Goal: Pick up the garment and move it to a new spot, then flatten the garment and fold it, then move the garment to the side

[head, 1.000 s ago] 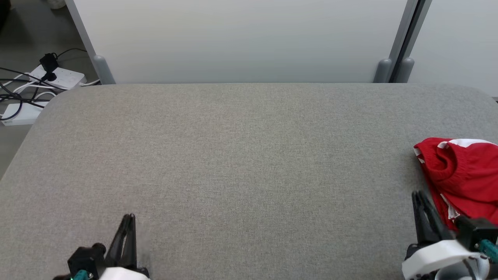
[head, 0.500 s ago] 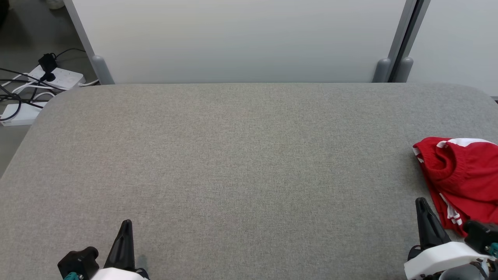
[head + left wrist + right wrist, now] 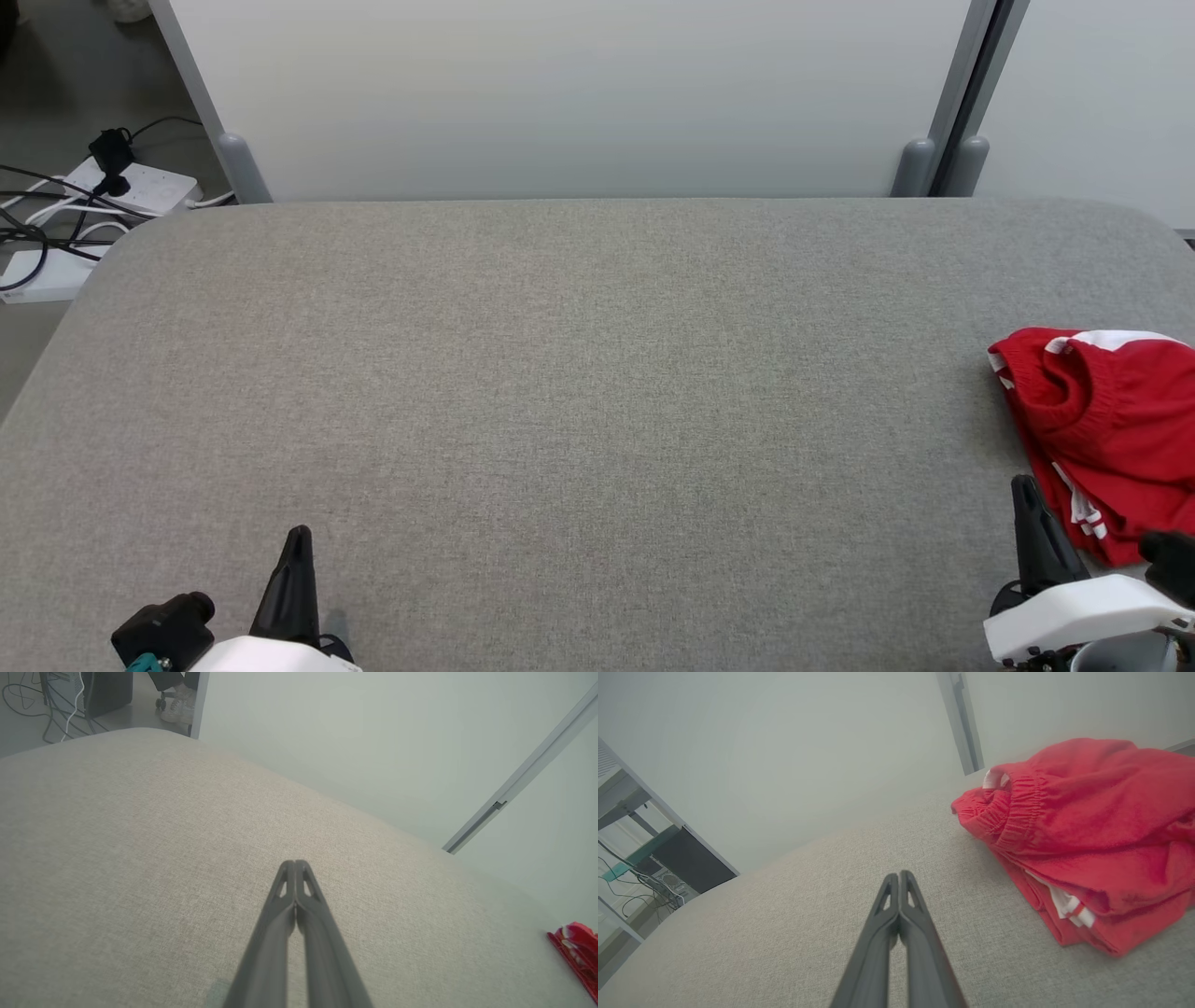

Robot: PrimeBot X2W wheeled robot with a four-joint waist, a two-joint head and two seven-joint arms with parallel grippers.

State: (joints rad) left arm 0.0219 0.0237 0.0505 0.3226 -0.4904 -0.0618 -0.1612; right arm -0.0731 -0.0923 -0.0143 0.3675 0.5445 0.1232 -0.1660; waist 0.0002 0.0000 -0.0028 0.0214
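One red garment point(image 3: 1111, 420). One grey table point(image 3: 560, 373). Two grippers: left gripper point(image 3: 299, 536), right gripper point(image 3: 1024, 483).

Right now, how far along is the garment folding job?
It looks nearly finished: the red shorts lie folded in layers at the right edge of the table. Nothing is in hand: the left gripper and right gripper are shut, empty and clear of the cloth. Left, at most: tidying the loose fold.
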